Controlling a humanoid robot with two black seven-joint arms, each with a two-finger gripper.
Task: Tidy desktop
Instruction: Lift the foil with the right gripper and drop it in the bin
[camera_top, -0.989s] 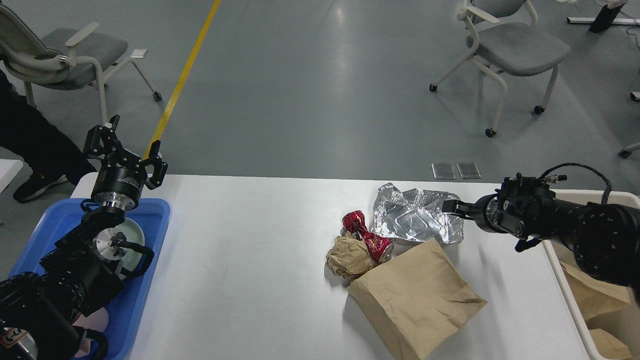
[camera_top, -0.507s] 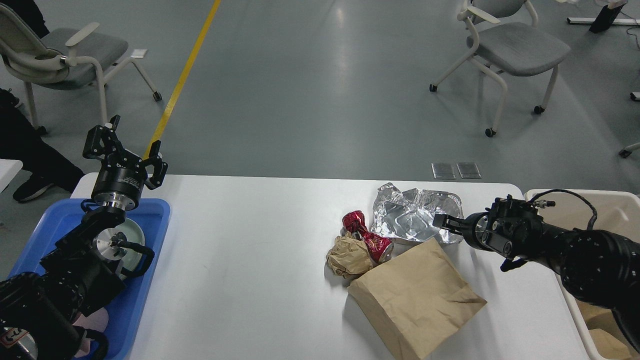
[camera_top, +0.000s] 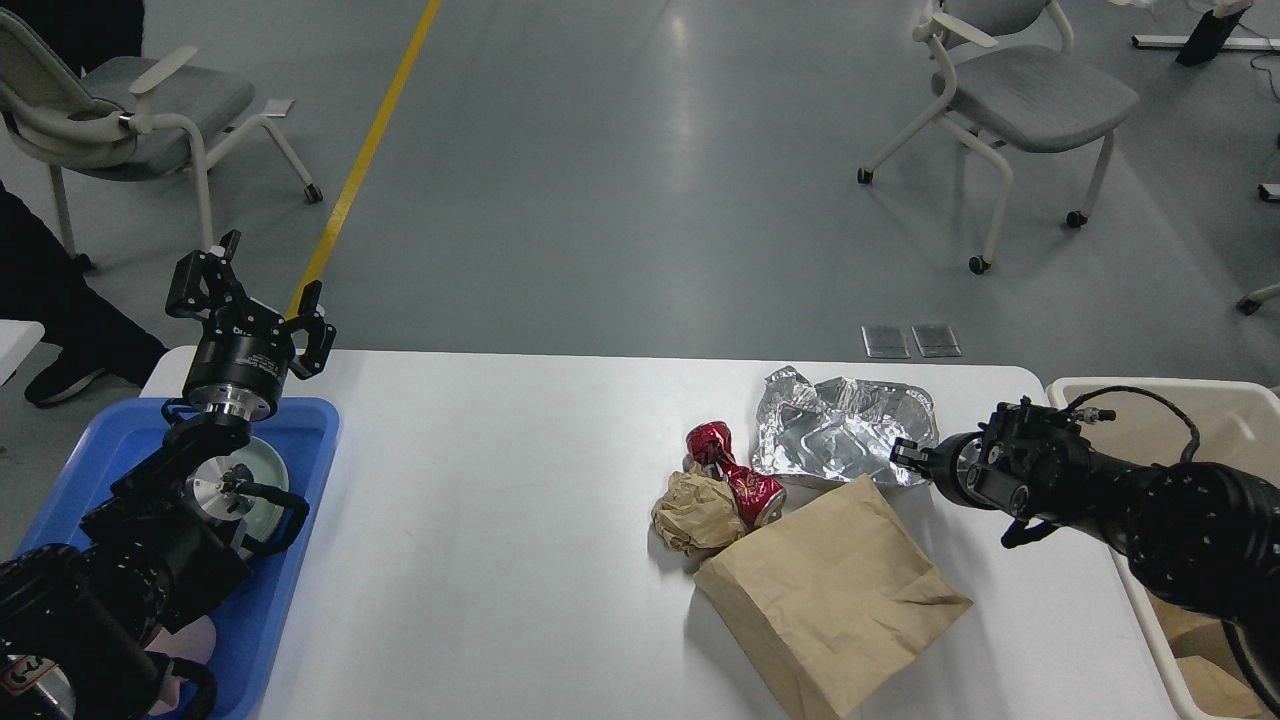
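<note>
white bench (camera_top: 500, 520) filling lower centre of frame, crumpled foil (camera_top: 840, 435), red can (camera_top: 735, 475) and brown bag (camera_top: 835, 590) lying centre-right, right tool (camera_top: 905, 453) touching foil's edge, grip unclear, left tool (camera_top: 250, 300) hovering spread at left over blue tray (camera_top: 300, 500)

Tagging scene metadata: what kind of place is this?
Probably an indoor lab or office test space: grey polished floor with a yellow line, wheeled office chairs, and a white desktop staged with trash.
</note>
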